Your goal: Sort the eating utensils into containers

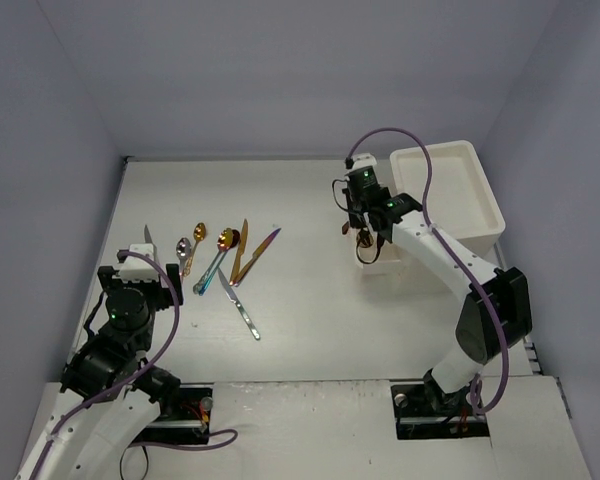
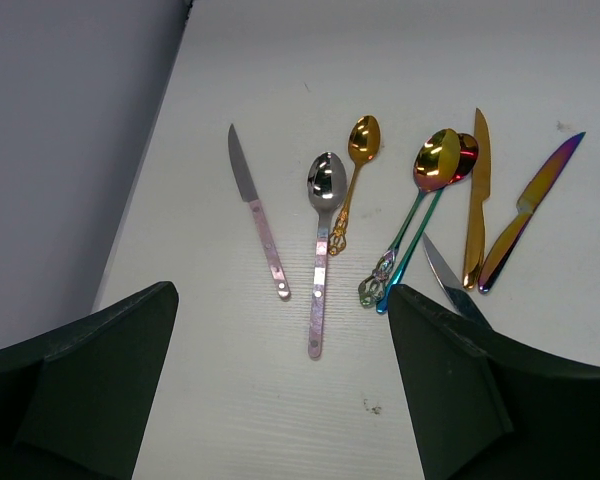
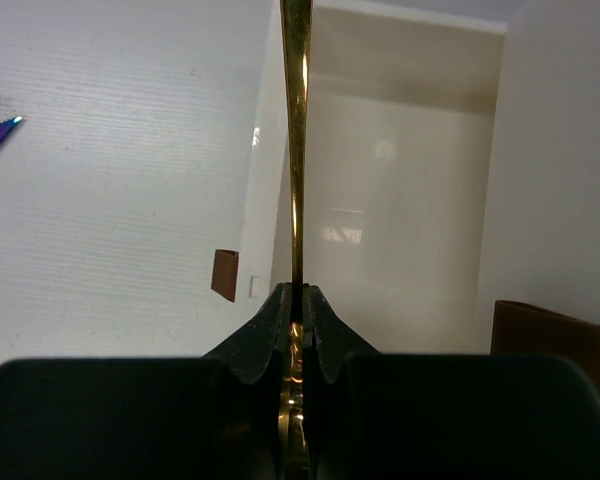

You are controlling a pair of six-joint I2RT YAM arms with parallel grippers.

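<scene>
My right gripper (image 3: 298,290) is shut on a slim gold utensil (image 3: 297,120), seen edge-on, and holds it over the left rim of an open cream box (image 3: 400,250) with a brown handle (image 3: 225,275). From above, the right gripper (image 1: 365,230) hangs over that box (image 1: 382,260), to the left of a larger open white bin. The other utensils lie in a loose row at the left: a pink-handled knife (image 2: 258,215), a silver spoon (image 2: 323,240), a gold spoon (image 2: 355,170), two iridescent-handled spoons (image 2: 420,200), a gold knife (image 2: 477,195) and a purple-gold knife (image 2: 530,210). My left gripper (image 2: 280,305) stands open high above the table, holding nothing.
A silver knife (image 1: 240,305) lies slanted nearer the arms, below the row. A second brown handle (image 3: 550,345) shows at the right of the open box. Grey walls close in the table on the left, back and right.
</scene>
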